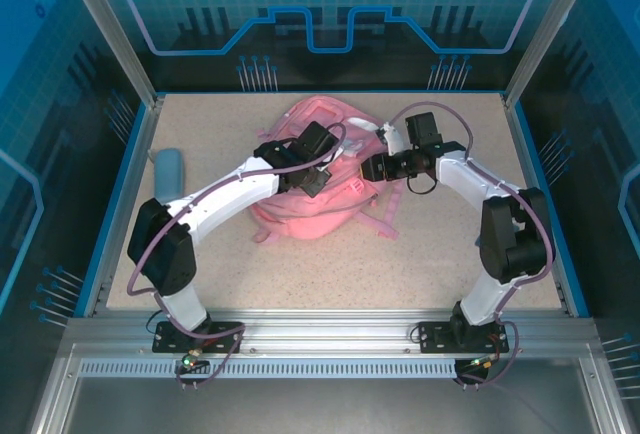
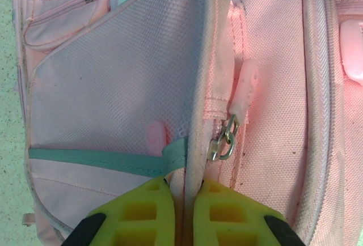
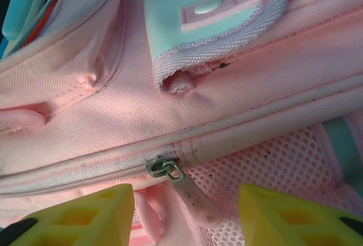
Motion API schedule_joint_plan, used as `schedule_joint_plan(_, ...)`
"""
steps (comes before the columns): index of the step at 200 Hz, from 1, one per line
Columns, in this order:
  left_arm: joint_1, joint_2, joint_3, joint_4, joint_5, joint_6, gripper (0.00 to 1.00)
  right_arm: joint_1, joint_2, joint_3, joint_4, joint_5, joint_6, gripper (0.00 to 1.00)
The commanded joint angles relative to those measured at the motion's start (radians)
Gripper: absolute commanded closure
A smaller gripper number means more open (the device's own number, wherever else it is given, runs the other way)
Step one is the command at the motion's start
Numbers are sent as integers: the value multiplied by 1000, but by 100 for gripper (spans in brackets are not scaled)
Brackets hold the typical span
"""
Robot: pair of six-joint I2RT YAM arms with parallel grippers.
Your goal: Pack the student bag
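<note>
Where the table meets its left rim: I see a light-blue pencil case [image 1: 168, 169] lying on the speckled table [image 1: 420, 264], well apart from the bag.
Left arm [image 1: 230, 194]: it reaches from its base at the near edge up and to the right, ending over the middle of the bag.
Left gripper [image 2: 185, 200]: pressed together. On my wrist feed the yellow fingers [image 2: 136, 212] pinch the pink piped edge of a pocket.
Mesh pocket [image 2: 125, 76]: pale pink netting left of that piping, with a teal band [image 2: 96, 158] across its lower part that runs up to the piping just above the fingers.
Pink pull tab [image 2: 245, 87]: it hangs on a metal link just right of the piping, and the fingers do not touch it.
Student bag [image 1: 320, 216]: pink, lying in the centre of the table toward the far side, with straps trailing to the near right and both grippers over it.
Right gripper [image 3: 181, 217]: spread, with one yellow finger [image 3: 85, 215] at each lower corner of my wrist feed.
Zipper slider [image 3: 164, 168]: metal, sitting on the bag's seam, and its speckled pink pull [image 3: 195, 200] hangs down between the fingers, touching neither as far as I can tell.
Right arm [image 1: 500, 224]: it bends up from its near-edge base and in to the left, to the bag's right side.
</note>
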Motion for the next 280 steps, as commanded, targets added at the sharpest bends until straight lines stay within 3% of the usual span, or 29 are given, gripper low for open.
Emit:
schedule_joint_plan(1, 9, -72, 5, 93, 20, -40, 100, 20, 25, 13, -26, -2, -91, 49)
schedule_joint_plan(56, 9, -76, 3, 99, 38, -50, 100, 23, 66, 29, -25, 0, -117, 56)
schedule_joint_plan(104, 10, -74, -1, 97, 38, -55, 100, 33, 23, 18, -24, 64, -123, 88)
schedule_joint_plan(138, 10, -62, -2, 101, 36, -62, 100, 55, -46, 8, -74, 179, -126, 97)
schedule_joint_plan(210, 10, -23, 4, 125, 44, -111, 100, 149, -117, 0, -190, 119, -72, 100)
schedule_joint_plan(242, 10, -4, 16, 143, 72, -161, 100, 221, -130, -62, -103, 4, 31, 100)
schedule_joint_plan(280, 12, 10, 25, 167, 126, -280, 100, 312, -161, -191, 140, -36, 225, 100)
